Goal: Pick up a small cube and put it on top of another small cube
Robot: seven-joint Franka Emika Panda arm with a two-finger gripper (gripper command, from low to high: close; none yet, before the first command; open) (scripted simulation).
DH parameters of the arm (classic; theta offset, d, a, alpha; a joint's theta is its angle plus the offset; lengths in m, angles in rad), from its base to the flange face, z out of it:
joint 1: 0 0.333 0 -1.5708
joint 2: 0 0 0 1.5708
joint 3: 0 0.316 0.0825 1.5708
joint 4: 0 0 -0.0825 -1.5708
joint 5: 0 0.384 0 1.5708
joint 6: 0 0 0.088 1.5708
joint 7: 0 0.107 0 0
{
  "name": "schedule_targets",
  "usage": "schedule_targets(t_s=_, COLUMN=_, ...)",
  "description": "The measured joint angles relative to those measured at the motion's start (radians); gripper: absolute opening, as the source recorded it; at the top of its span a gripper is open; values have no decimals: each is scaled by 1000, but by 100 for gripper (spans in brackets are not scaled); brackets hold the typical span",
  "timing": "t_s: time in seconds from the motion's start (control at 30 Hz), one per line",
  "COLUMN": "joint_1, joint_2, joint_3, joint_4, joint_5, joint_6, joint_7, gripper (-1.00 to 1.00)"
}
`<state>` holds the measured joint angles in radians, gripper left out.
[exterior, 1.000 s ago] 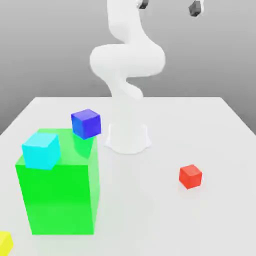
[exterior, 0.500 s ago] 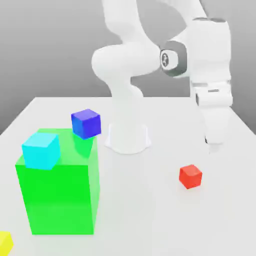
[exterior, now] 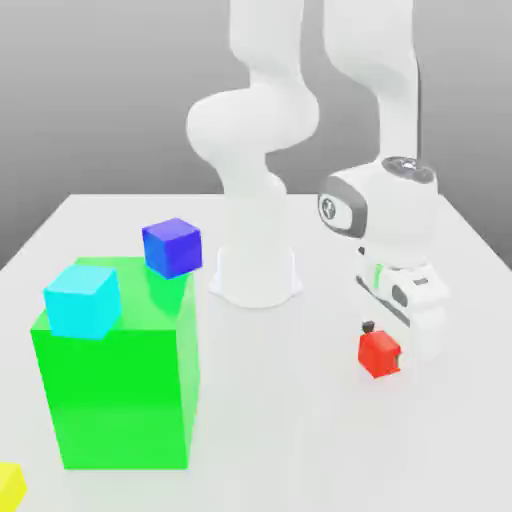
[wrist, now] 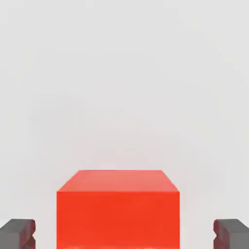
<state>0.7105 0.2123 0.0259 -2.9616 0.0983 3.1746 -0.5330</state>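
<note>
The small red cube (exterior: 378, 353) rests on the white table, toward the exterior view's right. My gripper (exterior: 383, 340) has come down over it and is open. In the hand view the red cube (wrist: 118, 214) sits between the two dark fingertips (wrist: 17, 233), with a gap on each side, so my gripper (wrist: 124, 234) straddles it without touching. A blue cube (exterior: 172, 247) sits at the far corner of a tall green block (exterior: 115, 390). A cyan cube (exterior: 83, 300) lies on top of that block, at its left.
The arm's white base (exterior: 254, 278) stands at the table's middle back. A yellow object (exterior: 10, 482) pokes in at the near left corner. Bare table (exterior: 290, 420) lies between the green block and the red cube.
The arm swung down from high above to the exterior view's right, and the hand dropped onto the red cube, fingers now either side of it. No cube has moved.
</note>
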Motion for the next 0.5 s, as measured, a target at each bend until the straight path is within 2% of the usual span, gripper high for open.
schedule_targets(t_s=0.2, joint_1=-2, joint_2=5, joint_3=1, joint_4=1, joint_5=-1, joint_6=2, joint_7=1, gripper=-100)
schedule_targets(t_s=0.33, joint_1=-7, joint_2=-114, joint_3=5, joint_4=-19, joint_5=-4, joint_6=-97, joint_7=2, gripper=-100)
schedule_targets(t_s=0.5, joint_1=-27, joint_2=-293, joint_3=6, joint_4=-52, joint_5=-71, joint_6=-244, joint_7=52, gripper=-100)
